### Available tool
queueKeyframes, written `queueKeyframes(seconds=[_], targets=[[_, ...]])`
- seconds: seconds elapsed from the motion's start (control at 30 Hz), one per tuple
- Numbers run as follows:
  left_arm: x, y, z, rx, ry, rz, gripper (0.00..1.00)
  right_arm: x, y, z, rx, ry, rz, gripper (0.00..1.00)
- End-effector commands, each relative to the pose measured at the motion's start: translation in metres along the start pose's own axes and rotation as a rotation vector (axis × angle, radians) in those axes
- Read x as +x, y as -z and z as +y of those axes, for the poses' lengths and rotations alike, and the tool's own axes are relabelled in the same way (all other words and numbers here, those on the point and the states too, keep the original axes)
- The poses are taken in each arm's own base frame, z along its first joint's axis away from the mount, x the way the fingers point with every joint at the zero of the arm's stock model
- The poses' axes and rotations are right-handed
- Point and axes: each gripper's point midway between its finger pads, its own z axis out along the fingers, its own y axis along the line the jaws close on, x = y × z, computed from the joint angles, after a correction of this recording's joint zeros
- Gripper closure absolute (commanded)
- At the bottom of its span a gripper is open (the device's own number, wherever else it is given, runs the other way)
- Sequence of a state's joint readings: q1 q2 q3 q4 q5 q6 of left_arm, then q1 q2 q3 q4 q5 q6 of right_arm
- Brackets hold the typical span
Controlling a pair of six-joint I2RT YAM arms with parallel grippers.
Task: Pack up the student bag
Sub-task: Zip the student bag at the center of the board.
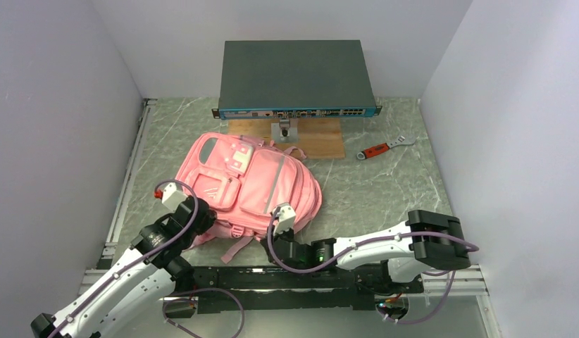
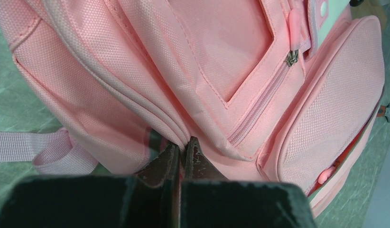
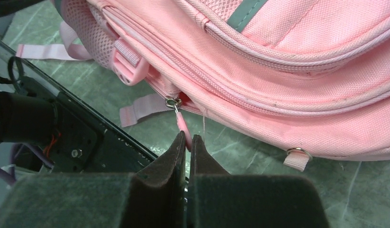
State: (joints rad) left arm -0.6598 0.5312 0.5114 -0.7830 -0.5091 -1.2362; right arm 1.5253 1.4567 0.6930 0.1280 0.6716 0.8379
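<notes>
- Student bag lies flat, front up, left of centre on the table. Its near edge is close to the black base rail, and its top end touches the wooden board.
- Open tabletop to the right of the bag. Only a red-handled wrench lies there, near the board's right end and well apart from the bag.
- A narrow strip of tabletop runs between the bag's left side and the metal side rail.
- The surface is green marble-look. White walls stand left, back and right.
- A dark network switch sits at the back on the board, overhanging it.
- The left arm is bent and reaches up-right to the bag's near-left corner. The left gripper has its jaws squeezed together on the bag's piped side seam. A loose strap lies just left of it.
- The right arm is folded low and stretched leftward along the near edge. The right gripper is pinched closed on the pink zip pull at the bag's near-right corner.
</notes>
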Motion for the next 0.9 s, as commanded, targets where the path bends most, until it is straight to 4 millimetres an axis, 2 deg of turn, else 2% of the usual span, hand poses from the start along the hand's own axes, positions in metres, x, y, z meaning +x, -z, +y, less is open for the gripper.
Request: queueKeyframes(seconds=[0.0, 0.1, 0.17, 0.23, 0.3, 0.4, 0.53, 0.67, 0.73, 0.87], targets=[[-0.057, 0.009, 0.056, -0.245, -0.082, -0.272, 1.00, 0.051, 0.009, -0.069, 0.208, 0.285, 0.172, 1.00], [-0.047, 0.012, 0.038, -0.155, -0.042, -0.199, 1.00, 0.048, -0.008, -0.041, 0.167, 0.326, 0.174, 1.00], [-0.040, 0.013, 0.033, -0.123, -0.015, -0.162, 1.00, 0.051, -0.016, -0.027, 0.107, 0.315, 0.182, 1.00], [-0.035, 0.016, 0.032, -0.110, 0.008, -0.133, 1.00, 0.053, -0.022, -0.024, 0.085, 0.310, 0.188, 0.99], [-0.031, 0.018, 0.032, -0.096, 0.034, -0.111, 1.00, 0.050, -0.028, -0.023, 0.060, 0.307, 0.167, 0.91], [-0.026, 0.021, 0.031, -0.064, 0.069, -0.090, 1.00, 0.045, -0.038, -0.021, 0.021, 0.294, 0.155, 0.83], [-0.025, 0.029, 0.028, -0.022, 0.104, -0.074, 1.00, 0.042, -0.047, -0.011, -0.008, 0.318, 0.153, 0.71], [-0.027, 0.033, 0.025, 0.000, 0.108, -0.076, 1.00, 0.043, -0.052, -0.006, -0.006, 0.330, 0.154, 0.67], [-0.026, 0.032, 0.025, 0.003, 0.106, -0.069, 1.00, 0.038, -0.053, -0.003, -0.013, 0.332, 0.134, 0.61], [-0.021, 0.029, 0.028, -0.006, 0.105, -0.055, 1.00, 0.027, -0.056, 0.002, -0.002, 0.335, 0.098, 0.59]])
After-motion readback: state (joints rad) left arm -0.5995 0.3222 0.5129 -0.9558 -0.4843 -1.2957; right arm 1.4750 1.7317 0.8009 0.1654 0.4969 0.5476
